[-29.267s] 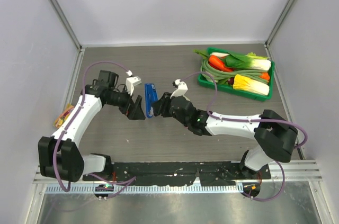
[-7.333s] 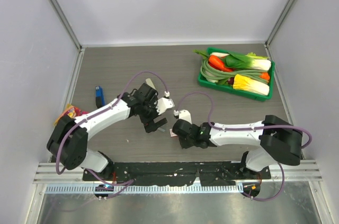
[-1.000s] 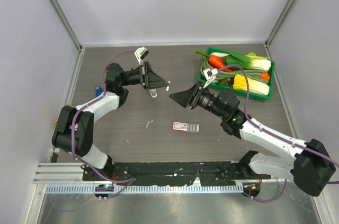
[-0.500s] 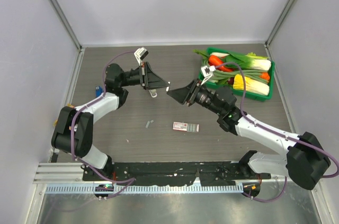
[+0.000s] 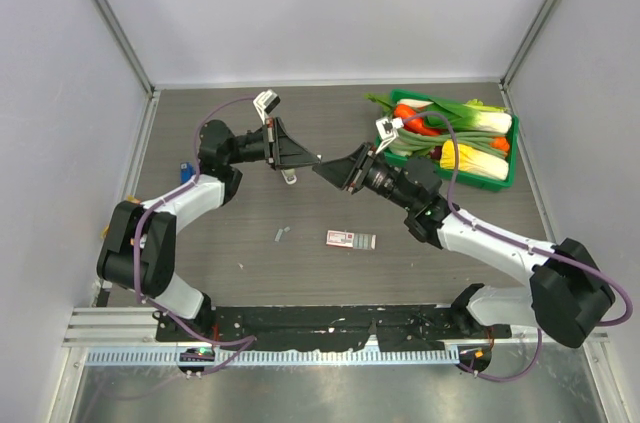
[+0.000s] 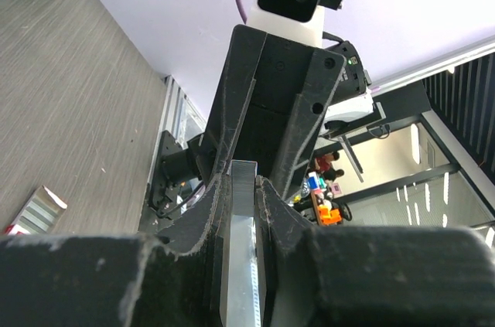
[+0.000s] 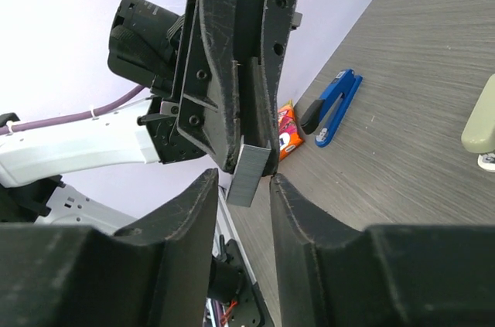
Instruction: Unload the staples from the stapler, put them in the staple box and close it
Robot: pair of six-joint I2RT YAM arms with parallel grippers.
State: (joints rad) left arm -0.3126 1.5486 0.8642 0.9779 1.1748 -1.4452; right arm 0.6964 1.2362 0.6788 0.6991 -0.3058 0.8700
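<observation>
**Spotter:** Your left gripper (image 5: 308,156) is raised off the table. Its fingers are clenched on a strip of staples (image 7: 249,174), and the strip juts out past the fingertips.

**Logger:** Your left wrist view agrees: the strip runs straight ahead between the pads. Your right gripper (image 5: 325,172) faces it tip to tip, one finger (image 7: 182,223) on each side of the strip's free end. The fit is loose. Those fingers just flank it.

**Spotter:** The stapler (image 5: 186,172) is blue and lies on the table, well apart from both sets of fingertips, back past the wrist end of your left gripper. The right wrist view shows it hinged open, just beside an orange packet (image 7: 288,130).

**Logger:** On the table below the meeting fingertips lies a short grey strip (image 5: 281,234). A white-and-red box (image 5: 350,238) lies near it, not touching.
</observation>
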